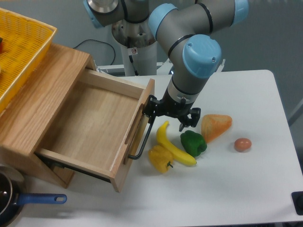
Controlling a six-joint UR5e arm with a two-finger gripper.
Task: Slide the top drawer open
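The wide, shallow light-oak top drawer [90,125] stands pulled far out of its cabinet at the left of the white tabletop [236,189]. The black two-finger gripper [165,111] hooks the thin black bar handle [142,137]; the jaws are open, not clenched. Little travel appears left.

Single fixed camera; high front view, angled down over table [246,189]

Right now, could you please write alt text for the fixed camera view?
A robot gripper sits at the black bar handle of the top drawer, pulled well open and empty. A banana and peppers lie beside it.
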